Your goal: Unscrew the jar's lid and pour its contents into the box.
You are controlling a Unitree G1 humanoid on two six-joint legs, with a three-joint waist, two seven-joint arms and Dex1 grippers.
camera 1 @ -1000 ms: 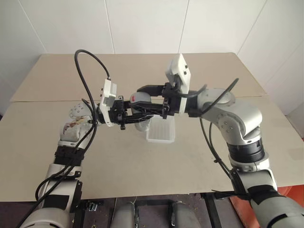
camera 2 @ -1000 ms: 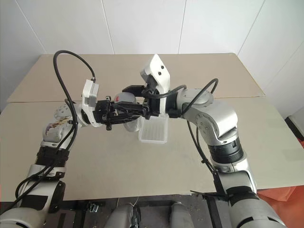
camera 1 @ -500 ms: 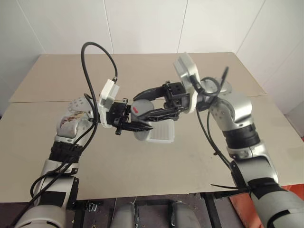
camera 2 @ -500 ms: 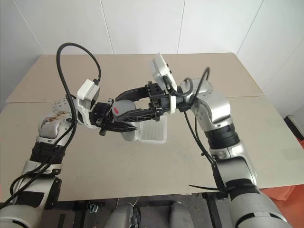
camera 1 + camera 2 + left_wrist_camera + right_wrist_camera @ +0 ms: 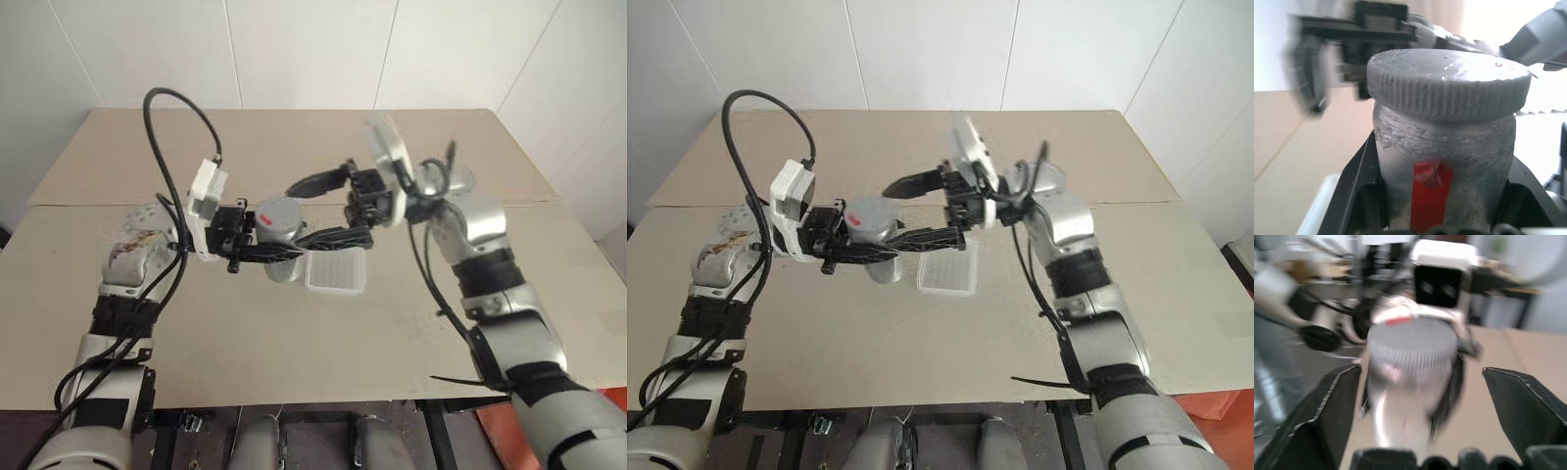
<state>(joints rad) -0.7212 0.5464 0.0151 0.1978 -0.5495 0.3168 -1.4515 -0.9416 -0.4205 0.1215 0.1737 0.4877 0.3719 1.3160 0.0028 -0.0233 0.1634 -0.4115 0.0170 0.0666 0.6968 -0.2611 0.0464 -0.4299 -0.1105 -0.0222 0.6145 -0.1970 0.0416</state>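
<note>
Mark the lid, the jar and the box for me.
lid (image 5: pixel 1448 81): left wrist view, its flat grey top.
jar (image 5: pixel 1444 156): left wrist view, side wall by the red stripe.
box (image 5: pixel 336 274): left eye view, its ribbed floor.

A broad table (image 5: pixel 294 323) with a matt tan top was seen running from the near edge back to the white wall; a straight seam was seen crossing it from side to side about midway back, dividing the top into a far panel and a near panel; a shallow translucent-white box (image 5: pixel 336 274) with low ribbed walls was seen lying flat on the near panel, just in front of the seam and near the middle of the table's width.
</note>
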